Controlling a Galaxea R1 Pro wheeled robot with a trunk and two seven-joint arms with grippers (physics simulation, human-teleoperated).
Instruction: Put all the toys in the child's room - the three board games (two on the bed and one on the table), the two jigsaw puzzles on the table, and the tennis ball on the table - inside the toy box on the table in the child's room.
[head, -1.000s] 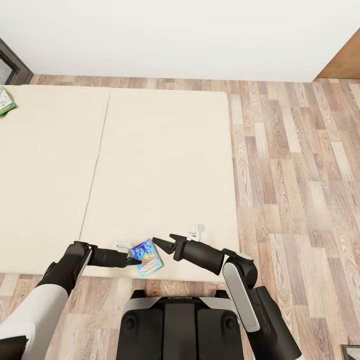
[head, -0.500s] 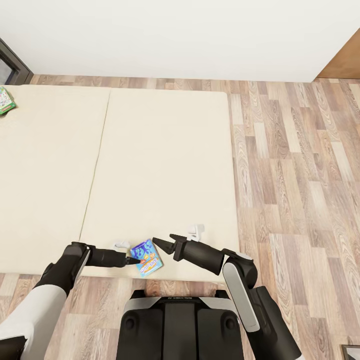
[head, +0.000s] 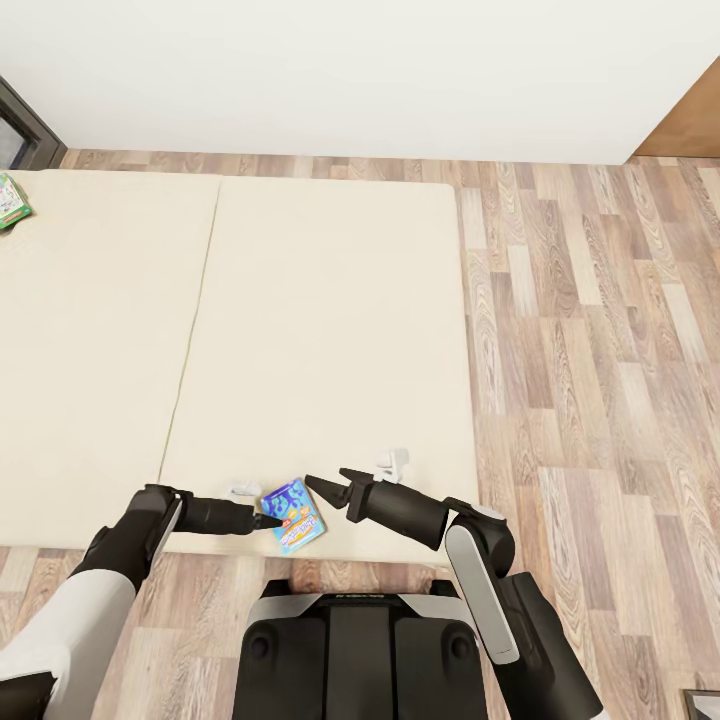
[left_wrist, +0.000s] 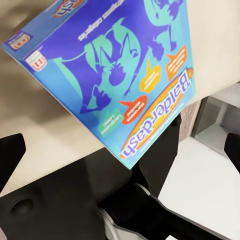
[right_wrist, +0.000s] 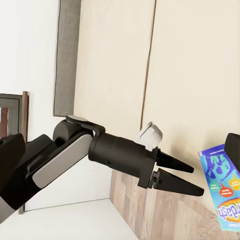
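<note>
The small flat blue board game box (head: 294, 515), printed with turquoise figures, orange speech bubbles and the title "Balderdash", lies flat on the low wide bed with the plain beige mattress cover (head: 320, 330), at the bed's near edge just ahead of the robot's base. One corner of the box reaches close to the mattress edge.

The left claw (head: 268, 521) comes in low from the left, tips at the box's left edge. The right wrist view shows its two dark fingers (right_wrist: 175, 175) slightly parted with nothing between them; the left wrist view looks straight onto the box's printed face (left_wrist: 120, 75), fingertips spread wide at the frame sides. State: released, not yet gripping. Whether the tips touch the box I cannot tell.

The right claw (head: 335, 485) hovers just right of the box, jaws apart, empty, pointing left toward it. Judgement: it is parked as a backstop so the box cannot slide while the left claw works under or around an edge; a thin box lying flat offers little to pinch.

A second box, green-white with red print (head: 10, 200), sits at the bed's far left, well apart. Wood-plank floor (head: 600, 350) lies to the right of the bed.
</note>
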